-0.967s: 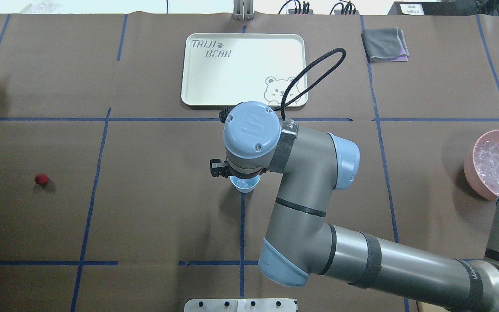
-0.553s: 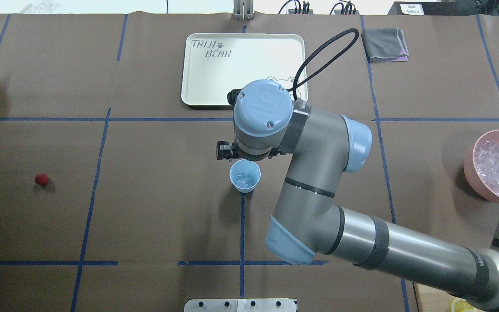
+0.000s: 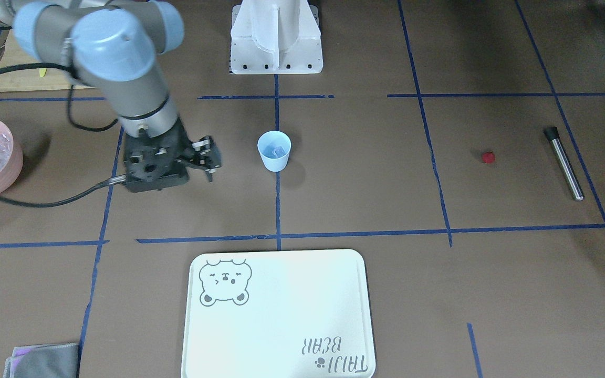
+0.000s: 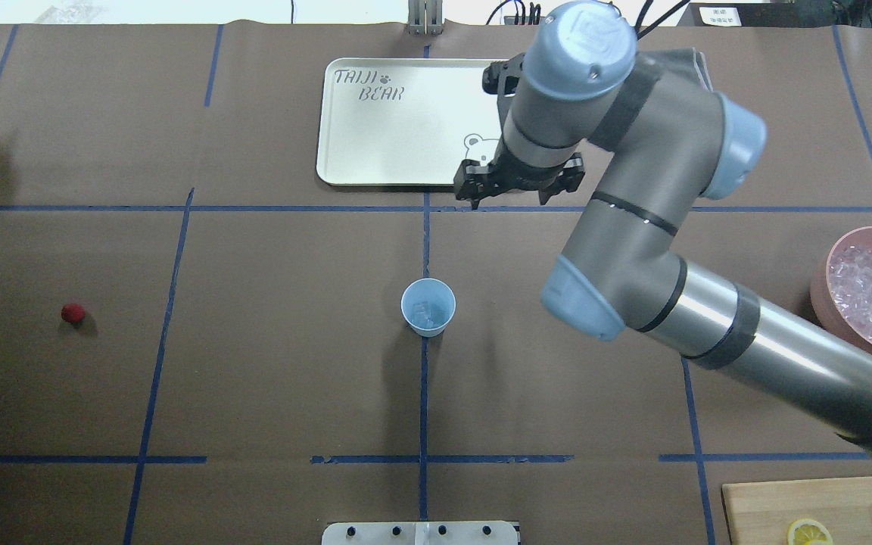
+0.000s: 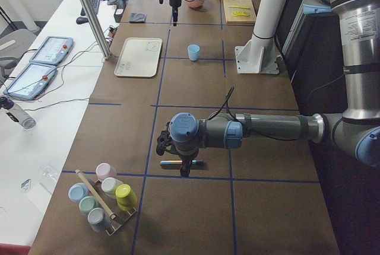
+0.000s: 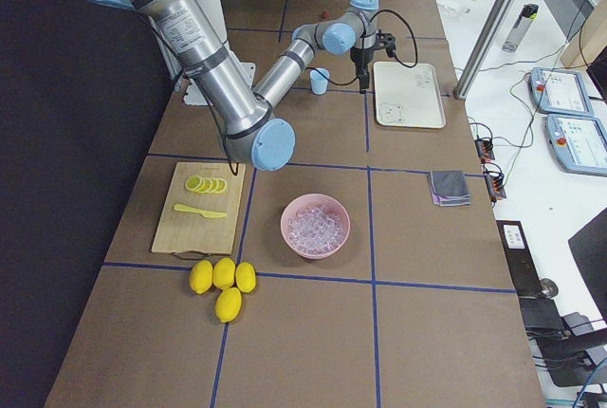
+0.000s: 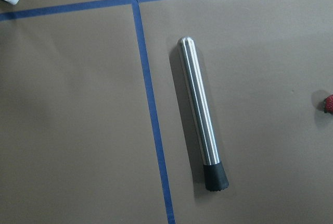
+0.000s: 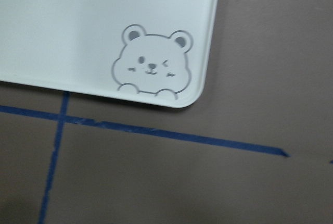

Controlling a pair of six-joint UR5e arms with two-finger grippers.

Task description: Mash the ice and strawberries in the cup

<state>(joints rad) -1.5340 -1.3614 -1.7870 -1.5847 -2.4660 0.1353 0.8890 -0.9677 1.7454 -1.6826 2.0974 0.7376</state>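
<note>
The light blue cup (image 4: 428, 306) stands upright at the table's middle, with a few clear ice cubes (image 4: 426, 310) inside; it also shows in the front view (image 3: 274, 150). The tiny red strawberry (image 4: 73, 312) lies alone far to the left. My right gripper (image 4: 515, 193) is open and empty, raised over the near corner of the white tray (image 4: 375, 129), well away from the cup. My left gripper (image 5: 180, 161) hovers over a steel rod (image 7: 200, 114); I cannot tell whether it is open or shut. The strawberry (image 7: 329, 103) is at the left wrist view's right edge.
A pink bowl (image 4: 822, 291) full of ice stands at the right edge. A cutting board (image 4: 784, 503) with lemon slices is at the near right, whole lemons (image 6: 223, 280) beside it. A grey cloth (image 4: 672, 76) lies far right. Coloured cups (image 5: 101, 198) stand in a rack.
My right arm has swung up and away from over the cup toward the tray's corner. The cup now stands uncovered with ice in it.
</note>
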